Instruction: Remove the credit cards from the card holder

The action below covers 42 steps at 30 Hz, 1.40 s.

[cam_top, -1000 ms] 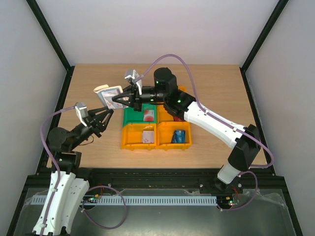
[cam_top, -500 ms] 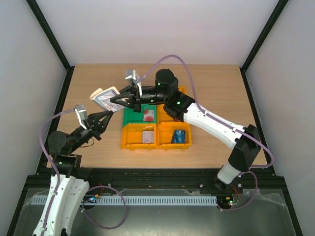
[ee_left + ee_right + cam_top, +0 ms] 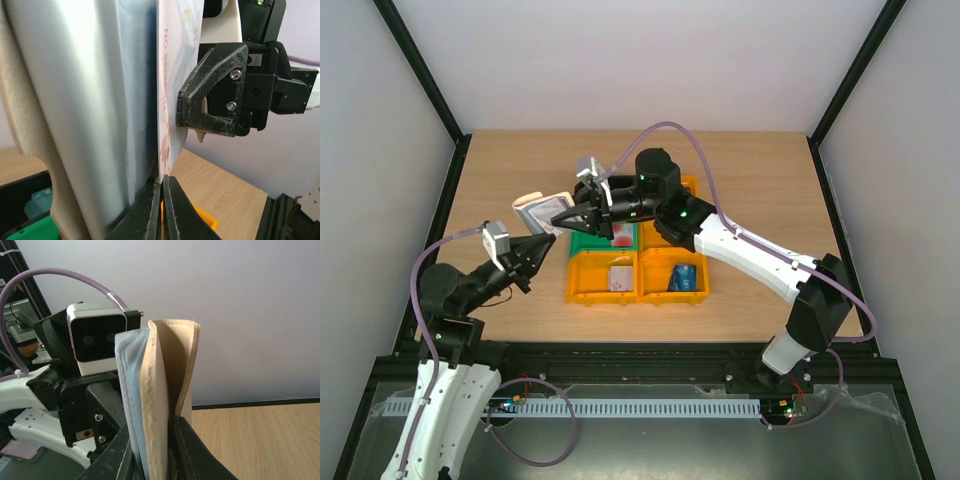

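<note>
My right gripper [image 3: 565,214] is shut on the card holder [image 3: 542,208], a pale grey-blue sleeve with tan edges, and holds it on edge in the air left of the bins. In the right wrist view the holder [image 3: 162,380] stands between the jaws of that gripper [image 3: 156,432] and gapes at the top. My left gripper [image 3: 554,242] reaches up to the holder's lower edge. In the left wrist view this gripper [image 3: 161,179] is shut on the edge of a white-pink credit card [image 3: 172,95] that sticks out of the holder [image 3: 95,100].
A green bin [image 3: 588,240] holds a red card [image 3: 622,236]. An orange bin [image 3: 588,280] holds a white-pink card [image 3: 620,277], and another orange bin [image 3: 660,262] holds a blue object [image 3: 685,278]. Black frame posts line both sides of the table.
My left gripper closed from open onto the card edge. My right gripper lowered the holder a little toward it.
</note>
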Tool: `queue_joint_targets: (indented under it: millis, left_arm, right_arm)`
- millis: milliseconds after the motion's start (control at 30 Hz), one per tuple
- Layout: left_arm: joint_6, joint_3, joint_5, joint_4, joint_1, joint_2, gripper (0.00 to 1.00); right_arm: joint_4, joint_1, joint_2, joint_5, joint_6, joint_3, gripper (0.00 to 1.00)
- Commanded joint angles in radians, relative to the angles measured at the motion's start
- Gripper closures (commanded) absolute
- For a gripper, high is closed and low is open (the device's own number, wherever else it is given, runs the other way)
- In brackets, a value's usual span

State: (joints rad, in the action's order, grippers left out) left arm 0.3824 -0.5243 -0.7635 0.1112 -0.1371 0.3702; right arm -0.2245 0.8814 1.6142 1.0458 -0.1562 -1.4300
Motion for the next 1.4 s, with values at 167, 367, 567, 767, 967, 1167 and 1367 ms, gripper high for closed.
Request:
queue_joint_targets:
  millis: [167,367,567,767,967,1167,1367]
  left_arm:
    - [-0.175,-0.054,0.012,-0.082,0.004,0.000,0.98]
    - [-0.263,-0.084,-0.006,-0.178,0.004,0.016,0.98]
    - [-0.318,-0.092,0.001,-0.237,0.004,0.019,0.98]
    - [-0.300,-0.074,-0.035,-0.233,0.004,0.019,0.98]
    - [-0.039,-0.007,-0.184,0.068,0.003,0.035,0.98]
    - [0.116,0.026,-0.141,0.198,-0.001,0.056,0.78]
    - [0.162,0.045,-0.133,0.260,-0.009,0.062,0.93]
  right_arm:
    - [0.068,-0.027,-0.056,0.128,0.028,0.013,0.85]
    - [0.171,-0.047,-0.063,0.129,0.107,0.005,0.90]
    - [0.224,-0.058,-0.081,0.126,0.139,-0.018,0.93]
    - [0.241,-0.057,-0.089,0.115,0.144,-0.025,0.97]
    - [0.126,-0.040,-0.078,0.132,0.060,0.007,0.98]
    - [0.132,-0.005,-0.065,0.136,0.078,0.005,0.98]
    - [0.096,0.019,-0.058,0.130,0.061,0.003,0.98]
